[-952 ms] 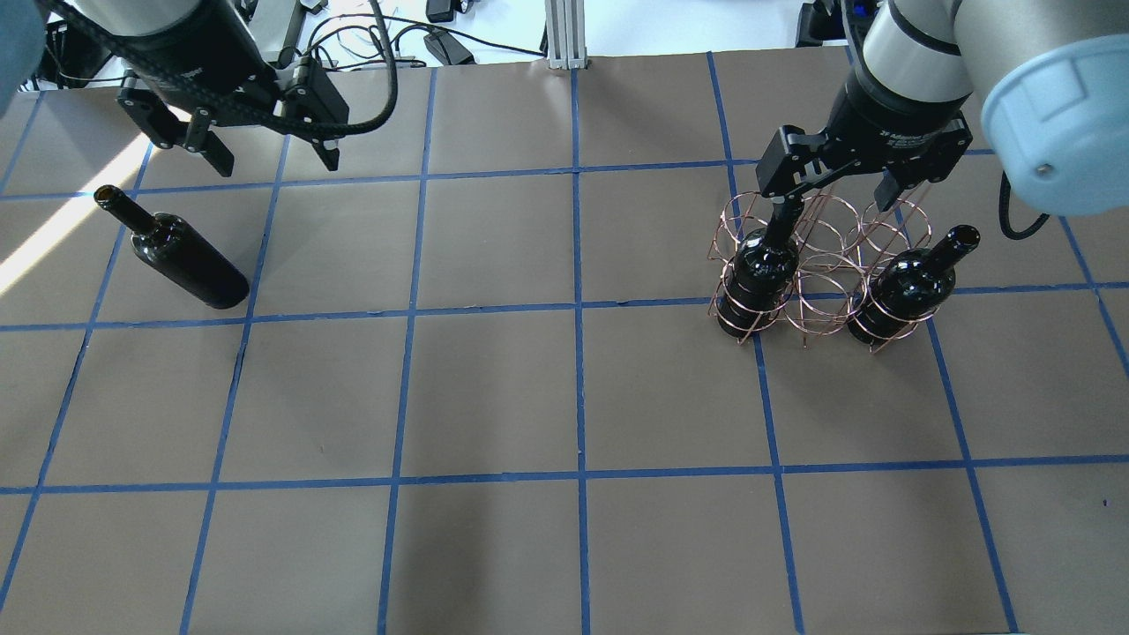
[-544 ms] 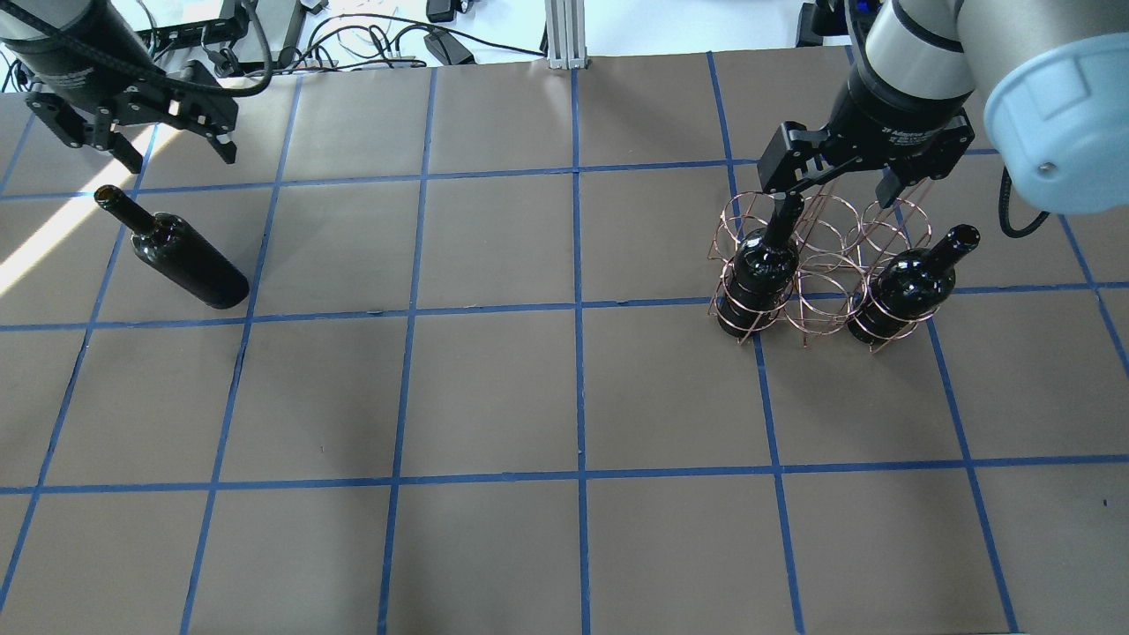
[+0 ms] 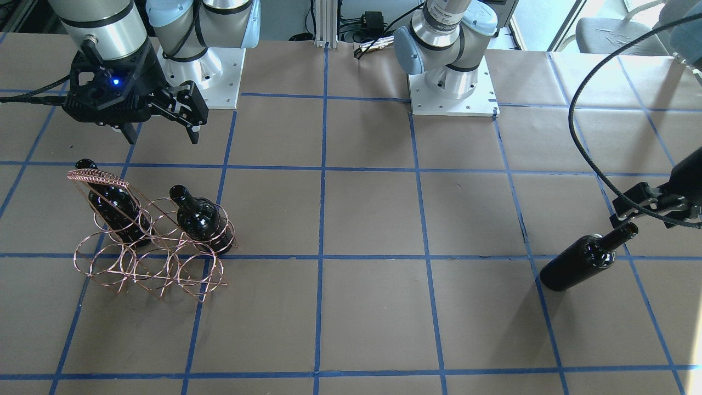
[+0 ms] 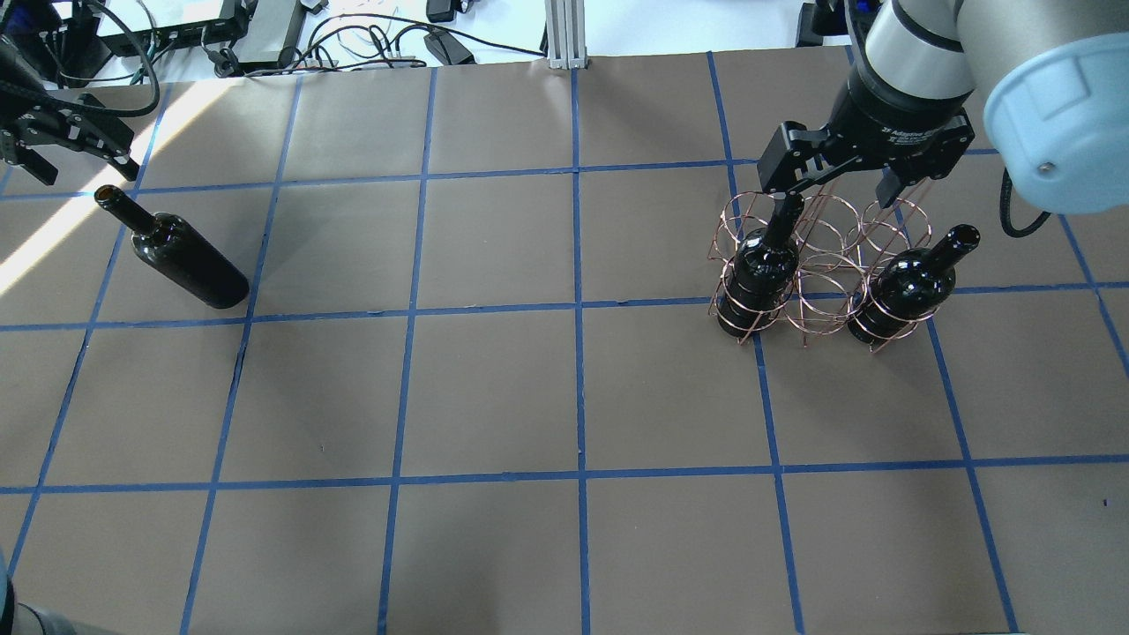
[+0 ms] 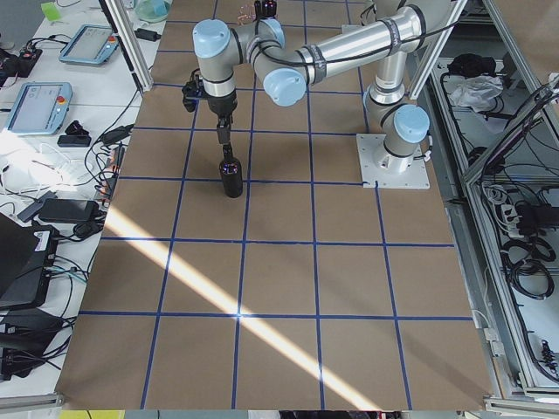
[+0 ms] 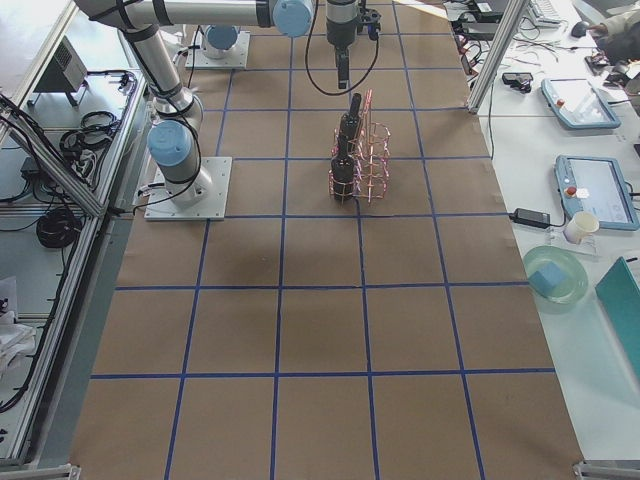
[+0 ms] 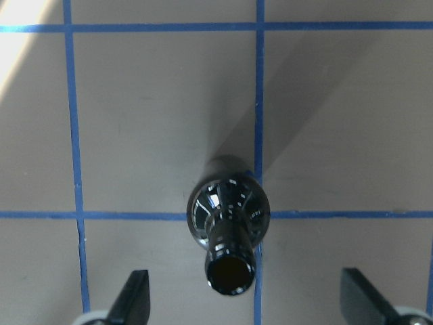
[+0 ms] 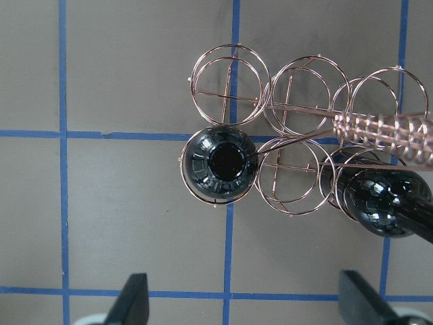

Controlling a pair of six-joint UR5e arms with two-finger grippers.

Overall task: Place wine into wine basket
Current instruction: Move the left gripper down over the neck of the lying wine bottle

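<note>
A nearly black wine bottle (image 4: pixel 181 258) stands upright and alone on the table's left side; it also shows in the front view (image 3: pixel 584 262). My left gripper (image 4: pixel 75 166) is open and hovers just above the bottle's mouth (image 7: pixel 230 274), with one of its fingers (image 7: pixel 134 298) on each side. The copper wire wine basket (image 4: pixel 825 265) stands at the right and holds two more bottles (image 4: pixel 758 278) (image 4: pixel 908 287) upright in its rings. My right gripper (image 4: pixel 833 187) is open and empty above the basket (image 8: pixel 291 101), beside the handle bar (image 8: pixel 382 128).
The table is brown paper with a blue tape grid. Both arm bases (image 3: pixel 452 88) (image 3: pixel 211 66) stand at the robot's edge. Cables and power bricks (image 4: pixel 441 40) lie beyond the far edge. A bench with tablets (image 5: pixel 44 100) runs along the table's far edge.
My left gripper has moved left across the table's far side and now sits over the lone bottle's neck. The right gripper, the basket and all bottles have stayed put.
</note>
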